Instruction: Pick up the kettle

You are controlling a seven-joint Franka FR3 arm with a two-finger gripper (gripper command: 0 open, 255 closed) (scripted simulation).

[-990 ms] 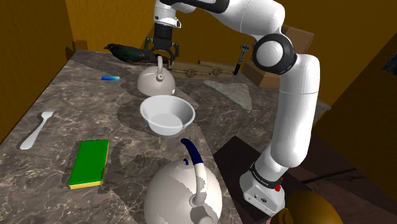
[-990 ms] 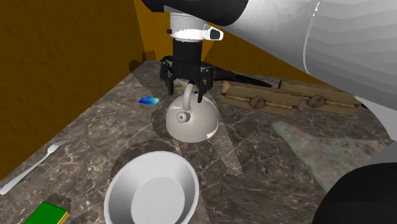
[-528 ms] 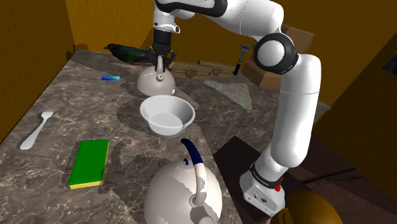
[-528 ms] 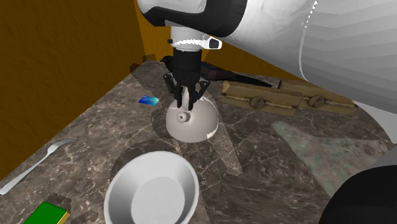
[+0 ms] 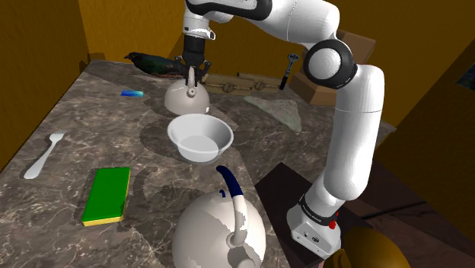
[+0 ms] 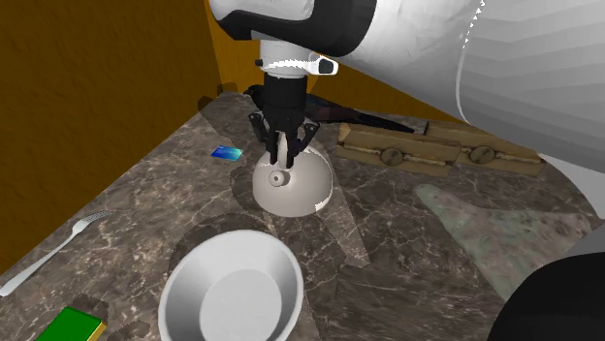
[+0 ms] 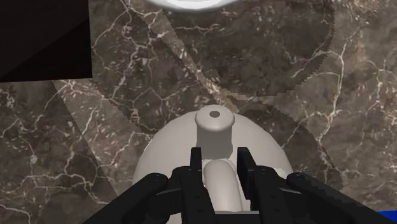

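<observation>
Gripper (image 5: 192, 74) is down on the far kettle (image 5: 188, 99), fingers (image 7: 192, 167) closed in on the upright handle (image 7: 218, 175). The wrist view shows both pads pressed against its sides, so it has hold of the handle. The pale grey kettle sits toward the back of the dark marbled desk (image 5: 91, 129), base on the surface as far as I can tell, with its short round spout just in front of the gripper. The second exterior view shows the same: gripper (image 6: 283, 145) straddles the handle on top of the kettle (image 6: 296, 189), arm coming straight down from above. White bowl (image 5: 199, 138) is just on the near side of the kettle, apart from it. Small blue item (image 5: 132, 93) lies beside the kettle toward the shoulder view's left. A second kettle (image 5: 219, 232) with a blue-topped handle is at the near edge of the desk. Green sponge (image 5: 106, 195) and white utensil (image 5: 43, 154) lie well apart on the shoulder view's left.
</observation>
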